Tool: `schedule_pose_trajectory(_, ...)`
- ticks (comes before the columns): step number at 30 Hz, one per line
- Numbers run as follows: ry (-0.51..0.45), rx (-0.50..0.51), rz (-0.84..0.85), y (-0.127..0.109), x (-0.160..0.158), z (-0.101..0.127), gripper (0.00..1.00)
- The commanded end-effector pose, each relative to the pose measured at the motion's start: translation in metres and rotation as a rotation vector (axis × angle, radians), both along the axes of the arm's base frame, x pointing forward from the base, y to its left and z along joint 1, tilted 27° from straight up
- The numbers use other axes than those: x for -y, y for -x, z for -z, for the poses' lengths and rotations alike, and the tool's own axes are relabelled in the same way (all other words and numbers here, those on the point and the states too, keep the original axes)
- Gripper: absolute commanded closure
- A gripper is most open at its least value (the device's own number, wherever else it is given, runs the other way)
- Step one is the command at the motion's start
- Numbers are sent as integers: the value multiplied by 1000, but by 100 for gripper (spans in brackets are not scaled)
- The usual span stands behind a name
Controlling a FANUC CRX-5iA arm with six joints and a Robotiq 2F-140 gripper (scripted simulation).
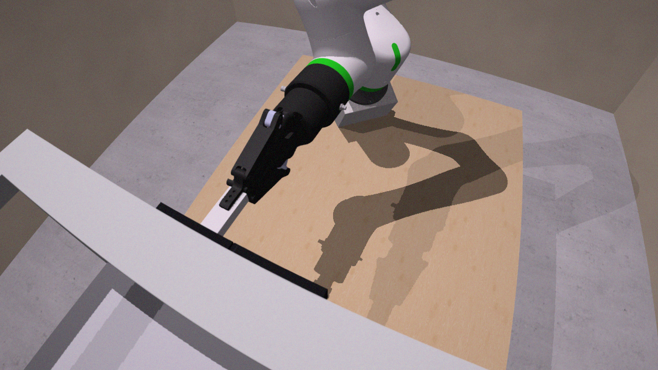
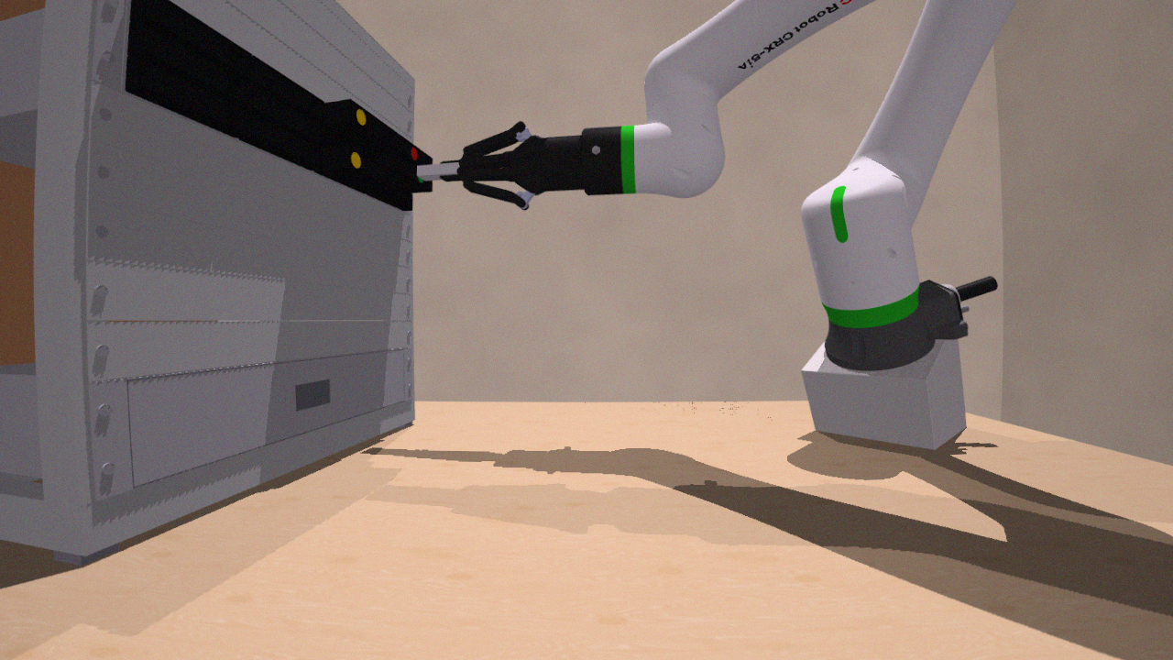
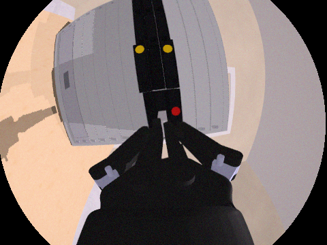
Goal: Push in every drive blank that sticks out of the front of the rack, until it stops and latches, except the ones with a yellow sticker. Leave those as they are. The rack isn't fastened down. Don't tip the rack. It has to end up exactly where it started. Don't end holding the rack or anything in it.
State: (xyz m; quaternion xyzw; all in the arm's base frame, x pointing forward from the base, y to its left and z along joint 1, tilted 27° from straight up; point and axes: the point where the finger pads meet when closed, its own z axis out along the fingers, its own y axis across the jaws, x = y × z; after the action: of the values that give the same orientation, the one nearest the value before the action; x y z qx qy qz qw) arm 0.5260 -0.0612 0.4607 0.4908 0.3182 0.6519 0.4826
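Observation:
The grey rack [image 1: 138, 248] [image 2: 204, 237] [image 3: 195, 50] stands at the left of the wooden board. A row of black drive blanks [image 1: 276, 271] [image 2: 246, 98] [image 3: 150, 18] sticks out of its upper front. Two blanks carry yellow stickers [image 2: 359, 117] [image 2: 356, 159] [image 3: 140, 49] [image 3: 167, 48]. At the row's end, one blank carries a red sticker [image 2: 414, 153] [image 3: 176, 111]. Beside it a green sticker [image 2: 419, 177] shows only as a sliver in the exterior view. My gripper [image 1: 216, 223] [image 2: 434, 170] [image 3: 163, 117] is shut on a white block. The block's end touches the face of the green-sticker blank, level with it.
The arm's base [image 2: 885, 401] stands on the wooden board [image 1: 437, 276] [image 2: 574, 574], opposite the rack. Grey panels [image 2: 188, 287] cover the rack's front below the blanks. Concrete floor [image 1: 598, 276] surrounds the board.

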Motion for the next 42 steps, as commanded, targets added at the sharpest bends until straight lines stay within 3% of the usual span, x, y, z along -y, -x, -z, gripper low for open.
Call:
schedule_pose_trajectory(1, 0, 0, 0, 0, 0, 0, 100)
schedule_pose_trajectory(42, 0, 0, 0, -18, 1, -6, 100)
